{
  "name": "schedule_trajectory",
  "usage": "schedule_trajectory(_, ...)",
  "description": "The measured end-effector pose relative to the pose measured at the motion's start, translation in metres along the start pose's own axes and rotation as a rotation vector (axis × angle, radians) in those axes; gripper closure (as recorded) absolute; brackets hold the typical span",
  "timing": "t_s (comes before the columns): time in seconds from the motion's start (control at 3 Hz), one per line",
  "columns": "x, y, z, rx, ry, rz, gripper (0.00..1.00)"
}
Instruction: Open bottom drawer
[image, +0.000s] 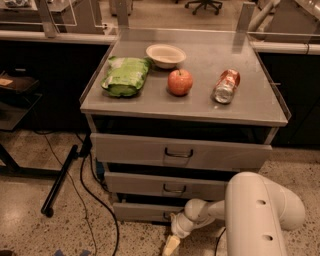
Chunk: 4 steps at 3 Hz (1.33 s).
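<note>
Grey cabinet top (200, 106) bears chip bag (125, 76), bowl (166, 54), apple (180, 82), can (226, 86); fingers (171, 245) near floor (35, 235).

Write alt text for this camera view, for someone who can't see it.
A white robot arm bends down toward the bottom drawer of a grey three-drawer cabinet, its gripper low near the floor. On top sit a green bag, bowl, apple and can.

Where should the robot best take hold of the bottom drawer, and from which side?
By the small dark handle at the centre of the front of the bottom drawer, coming straight from the front: the panel is flat, with nothing else to grip. The end effector hangs just below it, near the floor.
</note>
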<state>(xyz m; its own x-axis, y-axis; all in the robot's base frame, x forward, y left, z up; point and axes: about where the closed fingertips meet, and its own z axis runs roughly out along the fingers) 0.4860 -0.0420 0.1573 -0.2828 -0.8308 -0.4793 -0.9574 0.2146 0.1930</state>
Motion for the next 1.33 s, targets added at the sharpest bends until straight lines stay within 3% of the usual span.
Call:
schedule_trajectory(0.33, -0.001, 0.023, -0.007, -0.074, -0.007, -0.012, 0.0)
schedule_trajectory(0.67, -0.003, 0.062, -0.031, -0.172, -0.04, -0.016, 0.0)
schedule_trajectory(1.0, -0.002, 0.093, -0.054, -0.231, -0.072, -0.007, 0.0)
schedule_trajectory(1.33, -0.002, 0.092, -0.051, -0.231, -0.065, -0.01, 0.0)
